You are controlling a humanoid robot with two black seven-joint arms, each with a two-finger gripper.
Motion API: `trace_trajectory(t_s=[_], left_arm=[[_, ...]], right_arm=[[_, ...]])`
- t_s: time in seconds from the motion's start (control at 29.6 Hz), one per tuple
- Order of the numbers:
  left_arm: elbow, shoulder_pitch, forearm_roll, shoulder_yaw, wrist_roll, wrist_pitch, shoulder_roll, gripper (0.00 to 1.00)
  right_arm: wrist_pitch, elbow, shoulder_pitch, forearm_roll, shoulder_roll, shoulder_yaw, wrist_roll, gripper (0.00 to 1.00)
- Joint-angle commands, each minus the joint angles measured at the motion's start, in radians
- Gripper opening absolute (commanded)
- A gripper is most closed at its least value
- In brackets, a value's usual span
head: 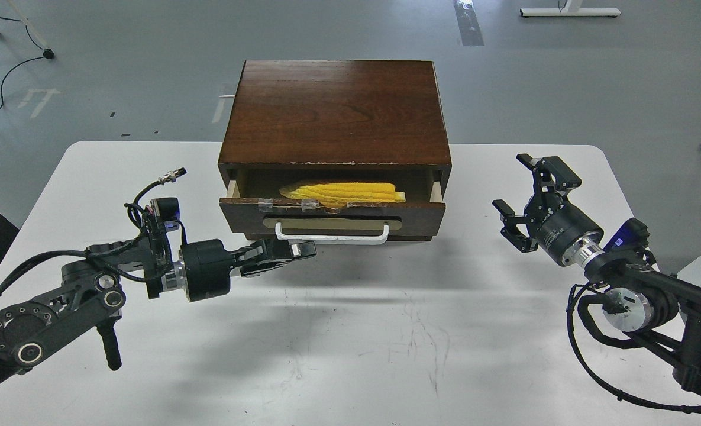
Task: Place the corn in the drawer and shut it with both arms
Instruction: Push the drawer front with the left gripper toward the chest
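The yellow corn (344, 193) lies inside the upper drawer (332, 217) of the dark brown cabinet (335, 112). The drawer stands only a little way out, its white bar handle (331, 235) facing me. My left gripper (303, 251) is shut and empty, its tip just below the left end of the handle at the drawer front. My right gripper (525, 192) is open and empty, to the right of the cabinet and apart from it.
The cabinet stands at the back middle of the white table (350, 331). The grey floor lies beyond, with cables at the far left (7, 71).
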Motion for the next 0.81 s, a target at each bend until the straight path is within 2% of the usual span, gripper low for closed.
trace_trajectory(t_s=[0.0,0.78], left_arm=[[0.007,-0.006,-0.013,0.000,0.000,0.000,0.001,0.00],[0.100,-0.069,-0.016,0.002,0.000,0.000,-0.047,0.00]], right_arm=[[0.000,0.000,-0.005,0.000,-0.001,0.001,0.000,0.99],[0.000,0.008,-0.024,0.000,-0.002,0.005,0.000,0.99]])
